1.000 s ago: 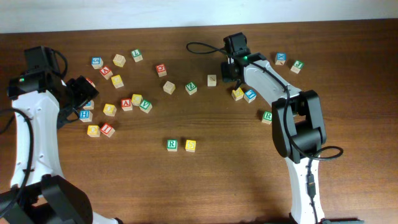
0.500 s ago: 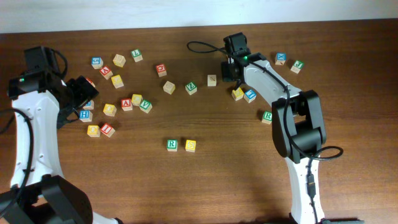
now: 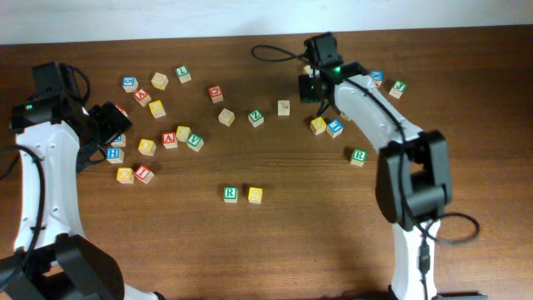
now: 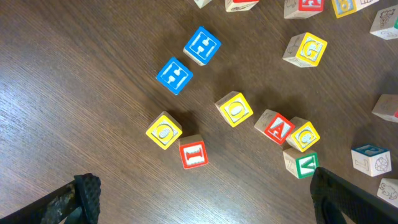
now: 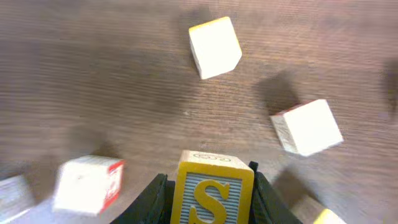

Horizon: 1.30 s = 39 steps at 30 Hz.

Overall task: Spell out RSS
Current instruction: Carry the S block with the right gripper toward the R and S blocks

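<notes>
The right end effector (image 3: 314, 88) is clamping the held S cube (image 5: 214, 190), its 2 fingers (image 5: 154, 196) pressing flat on opposite side faces while the yellow-framed S is facing the wrist camera. The jaws are standing only as wide as the cube. It is hanging near the far edge of the desk (image 3: 166, 250), seemingly clear of the wood, well apart from the R cube (image 3: 231, 194) and the placed S cube (image 3: 255, 194), which are sitting side by side near the middle.

The left end effector (image 4: 202, 202) is gaping fully open and gripping nothing, hovering over scattered cubes (image 4: 234, 109).

The held cube is looking light, rigid and smooth-sided, so a centred pinch on parallel faces is probably suiting it best, since an off-centre hold is risking a twist.
</notes>
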Tool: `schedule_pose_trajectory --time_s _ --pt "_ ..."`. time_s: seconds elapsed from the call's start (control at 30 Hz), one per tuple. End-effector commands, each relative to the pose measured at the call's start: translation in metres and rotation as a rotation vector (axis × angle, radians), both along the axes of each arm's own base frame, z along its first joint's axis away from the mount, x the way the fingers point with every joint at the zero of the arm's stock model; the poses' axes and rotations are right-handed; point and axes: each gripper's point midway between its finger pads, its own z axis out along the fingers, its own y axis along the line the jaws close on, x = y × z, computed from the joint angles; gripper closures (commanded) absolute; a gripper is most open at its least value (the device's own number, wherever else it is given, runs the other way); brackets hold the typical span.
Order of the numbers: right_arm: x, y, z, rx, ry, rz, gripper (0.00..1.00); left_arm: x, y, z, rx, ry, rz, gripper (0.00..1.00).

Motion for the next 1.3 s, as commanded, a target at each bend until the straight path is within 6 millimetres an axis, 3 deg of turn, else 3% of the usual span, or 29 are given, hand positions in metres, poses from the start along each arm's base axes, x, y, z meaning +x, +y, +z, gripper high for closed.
schedule_pose_trajectory --time_s 0.0,0.07,0.13,0.23,0.33,0.5,0.67,0.77,1.03,1.27 --pt "-0.02 0.015 0.081 0.074 -0.079 0.039 0.74 0.0 0.002 0.001 0.001 -0.003 0.017 0.01" --pt "-0.048 0.021 0.104 0.083 -0.047 0.046 0.75 0.0 0.002 0.001 0.001 -0.003 0.017 0.01" --pt "-0.077 0.028 0.117 0.102 0.002 0.026 0.81 0.0 0.002 0.001 0.001 -0.003 0.017 0.01" --pt "-0.118 0.042 0.115 0.107 0.116 -0.008 0.82 0.0 0.002 0.001 0.001 -0.003 0.017 0.01" --pt "-0.155 0.056 0.095 0.073 0.249 -0.022 0.8 0.0 0.002 0.001 0.001 -0.003 0.017 0.01" --pt "-0.2 0.088 0.054 0.02 0.361 0.01 0.76 0.0 0.002 0.001 0.001 -0.003 0.017 0.01" --pt "-0.234 0.097 0.001 -0.015 0.432 -0.024 0.76 0.0 0.002 0.001 0.001 -0.003 0.017 0.01" --pt "-0.245 0.097 -0.031 0.005 0.456 -0.014 0.73 0.0 0.002 0.001 0.001 -0.003 0.017 0.01" --pt "-0.241 0.102 -0.067 0.061 0.404 -0.002 0.73 0.0 0.002 0.001 0.001 -0.003 0.017 0.01" --pt "-0.233 0.094 -0.071 0.03 0.351 -0.04 0.73 0.0 0.002 0.001 0.001 -0.003 0.017 0.01"
